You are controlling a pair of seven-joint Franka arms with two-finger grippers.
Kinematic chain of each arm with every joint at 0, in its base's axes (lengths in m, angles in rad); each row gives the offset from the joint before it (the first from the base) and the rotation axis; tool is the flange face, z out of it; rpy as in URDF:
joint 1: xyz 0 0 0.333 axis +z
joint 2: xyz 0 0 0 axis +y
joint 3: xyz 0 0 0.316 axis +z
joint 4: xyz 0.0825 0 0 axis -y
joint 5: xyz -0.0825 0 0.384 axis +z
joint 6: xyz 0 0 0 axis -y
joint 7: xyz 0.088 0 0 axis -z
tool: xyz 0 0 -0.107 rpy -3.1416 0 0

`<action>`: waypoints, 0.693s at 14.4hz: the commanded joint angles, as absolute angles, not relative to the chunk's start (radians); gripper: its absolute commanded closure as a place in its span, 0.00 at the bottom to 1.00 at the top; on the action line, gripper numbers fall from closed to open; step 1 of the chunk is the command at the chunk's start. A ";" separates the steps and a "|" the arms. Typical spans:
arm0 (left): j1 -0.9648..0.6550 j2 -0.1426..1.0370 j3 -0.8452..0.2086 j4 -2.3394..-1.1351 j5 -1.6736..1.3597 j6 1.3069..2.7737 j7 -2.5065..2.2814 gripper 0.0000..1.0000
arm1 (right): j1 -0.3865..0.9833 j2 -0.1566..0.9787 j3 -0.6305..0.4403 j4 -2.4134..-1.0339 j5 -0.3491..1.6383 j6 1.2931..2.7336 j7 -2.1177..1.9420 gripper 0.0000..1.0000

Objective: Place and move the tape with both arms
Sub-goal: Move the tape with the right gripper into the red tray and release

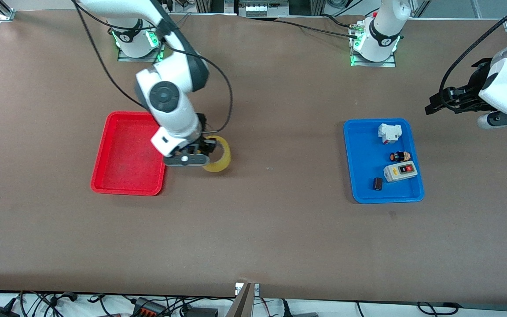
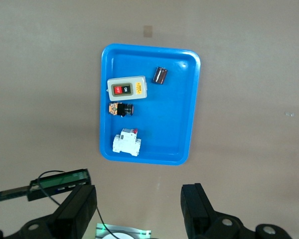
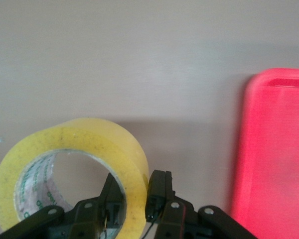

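beside the red tray: the tape (image 1: 219, 155) is held in the air just off the red tray (image 1: 121, 154) on the side toward the blue tray, roughly flat, with the right gripper (image 1: 200, 152) on it.
right gripper state: closed on the tape's wall, one finger inside the hole and one outside, as the right wrist view shows at the roll (image 3: 70, 174) and gripper (image 3: 134, 196).
key relation: the tape is in the right arm's claw, well apart from the left arm; its hole axis lies nearer upright than level.
left gripper: left gripper (image 1: 445, 102) hangs wide and empty over bare table past the blue tray at the left arm's end, waiting.
red tray contents: nothing visible inside.
blue tray contents: blue tray (image 1: 363, 176) holds a white breaker (image 1: 389, 133), a small black and orange part (image 1: 399, 156), a grey switch box (image 1: 400, 171) and a dark cylinder (image 1: 377, 184).
judged step: the roll looks already lifted and is being carried.
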State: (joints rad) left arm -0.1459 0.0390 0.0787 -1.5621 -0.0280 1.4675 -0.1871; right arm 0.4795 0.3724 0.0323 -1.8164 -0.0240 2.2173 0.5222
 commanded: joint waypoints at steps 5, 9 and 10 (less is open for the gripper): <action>-0.159 0.080 0.075 -1.444 -0.041 1.444 -0.072 0.00 | 0.220 0.155 0.044 -2.175 -0.026 2.299 0.296 0.99; -0.153 0.094 0.077 -1.431 -0.043 1.434 -0.075 0.00 | 0.082 0.150 0.044 -2.316 -0.026 2.448 0.077 0.98; -0.153 0.094 0.077 -1.439 -0.040 1.430 -0.072 0.00 | 0.057 0.159 0.044 -2.330 -0.026 2.468 0.037 0.98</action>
State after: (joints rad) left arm -0.1590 0.0661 0.0745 -1.4768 -0.0326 1.4605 -0.0914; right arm 0.1175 0.1892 0.0276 -2.2700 -0.0251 2.4138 0.1280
